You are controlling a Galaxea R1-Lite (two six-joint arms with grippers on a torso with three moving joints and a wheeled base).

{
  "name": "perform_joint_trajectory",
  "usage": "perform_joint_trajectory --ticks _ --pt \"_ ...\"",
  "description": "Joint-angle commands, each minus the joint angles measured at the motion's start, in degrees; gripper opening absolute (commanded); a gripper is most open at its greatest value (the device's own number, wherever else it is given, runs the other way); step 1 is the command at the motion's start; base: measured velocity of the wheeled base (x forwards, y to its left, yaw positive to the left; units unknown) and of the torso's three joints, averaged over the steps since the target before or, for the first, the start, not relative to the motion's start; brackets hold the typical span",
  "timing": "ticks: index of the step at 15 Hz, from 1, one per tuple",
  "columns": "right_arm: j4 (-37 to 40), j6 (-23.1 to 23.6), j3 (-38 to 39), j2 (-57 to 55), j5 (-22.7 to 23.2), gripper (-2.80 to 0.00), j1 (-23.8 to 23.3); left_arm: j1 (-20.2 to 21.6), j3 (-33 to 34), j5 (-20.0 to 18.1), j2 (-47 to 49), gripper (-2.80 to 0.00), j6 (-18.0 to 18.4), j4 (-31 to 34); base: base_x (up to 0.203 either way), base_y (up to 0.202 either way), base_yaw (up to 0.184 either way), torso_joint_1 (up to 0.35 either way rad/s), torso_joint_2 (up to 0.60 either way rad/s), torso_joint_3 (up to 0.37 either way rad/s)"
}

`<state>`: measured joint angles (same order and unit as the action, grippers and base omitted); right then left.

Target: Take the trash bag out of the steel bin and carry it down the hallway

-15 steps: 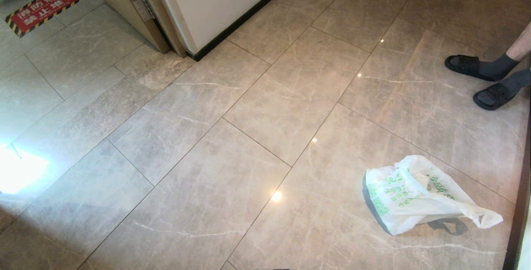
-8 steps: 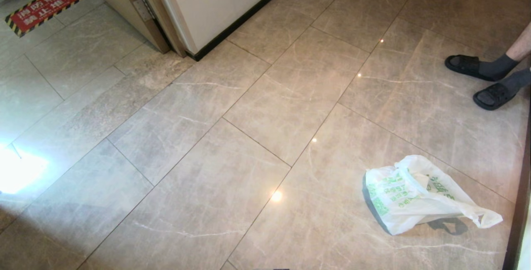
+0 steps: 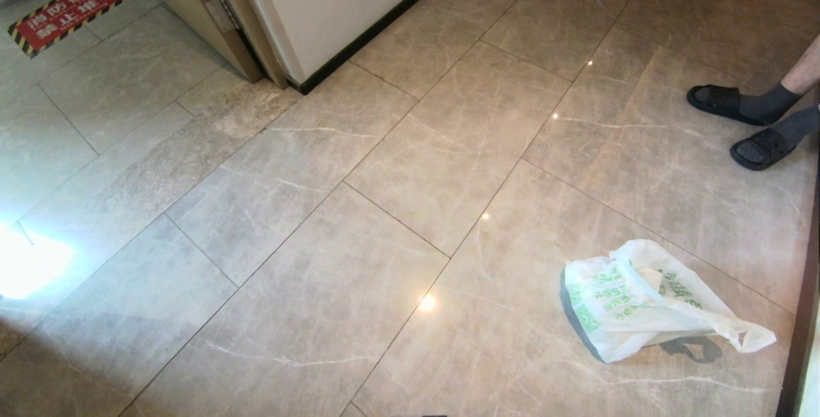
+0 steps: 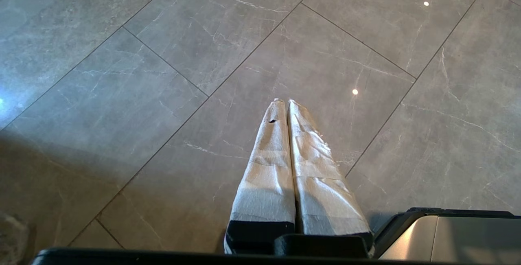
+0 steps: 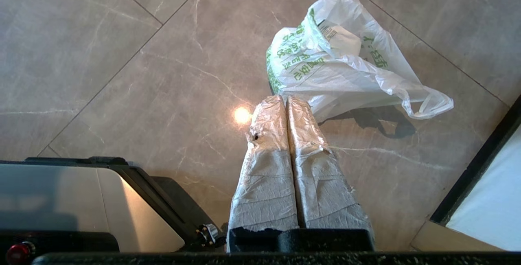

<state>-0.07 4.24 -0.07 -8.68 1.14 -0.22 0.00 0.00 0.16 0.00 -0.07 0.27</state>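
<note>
The bag [image 3: 647, 305] lies slumped on the hallway floor [image 3: 359, 148] at near right, apparently set down as delivered, since both the right hand [image 5: 285, 101], just short of it, and the left hand [image 4: 283, 103] are pressed closed on nothing.

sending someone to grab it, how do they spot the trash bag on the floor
On the glossy beige tiled hallway floor, look toward the black baseboard on the robot's right. The trash bag lies slumped there, nothing holding it: crinkly white plastic with green printing and a loop handle trailing sideways.
</note>
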Motion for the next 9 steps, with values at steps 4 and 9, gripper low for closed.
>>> perform_joint_trajectory --ticks 4,9 --pt "0.1 -0.5 0.1 0.7 0.0 -2.80 0.0 0.0 0.0 0.0 0.0 -2.80 0.0 0.0 0.000 0.000 0.000 0.000 0.00 0.000" --pt "0.1 -0.5 0.1 0.9 -0.2 -2.80 0.0 0.0 0.0 0.0 0.0 -2.80 0.0 0.0 0.000 0.000 0.000 0.000 0.00 0.000"
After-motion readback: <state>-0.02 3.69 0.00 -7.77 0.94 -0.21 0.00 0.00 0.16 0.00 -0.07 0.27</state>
